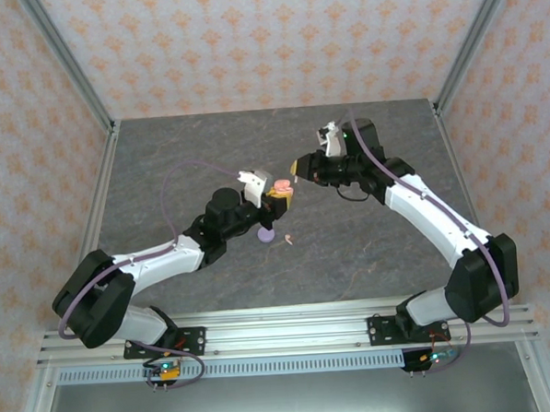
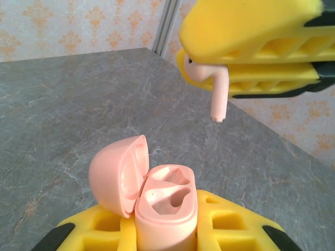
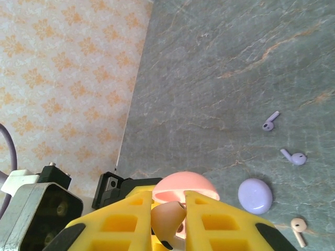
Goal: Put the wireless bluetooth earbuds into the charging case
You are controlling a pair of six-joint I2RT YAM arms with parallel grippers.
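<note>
the left tool point(image 2: 167, 230) is clenched on the open pink case point(image 2: 166, 206) and the right tool point(image 2: 251, 61) pinches a pink earbud point(image 2: 217, 89) above it (stem down), so next comes lowering it straight in.

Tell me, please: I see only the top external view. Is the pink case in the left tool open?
Observer: Yes. In the left wrist view the pink case has its lid tipped back, and both sockets look empty.
Operator: Does the right tool hold something?
Observer: The right tool pinches a pale pink earbud, with its stem pointing down, above the case and apart from it.
Operator: Where are the lilac ones?
Observer: In the right wrist view a lilac earbud and a second lilac earbud lie on the table, near the round lilac case but not touching it.
</note>
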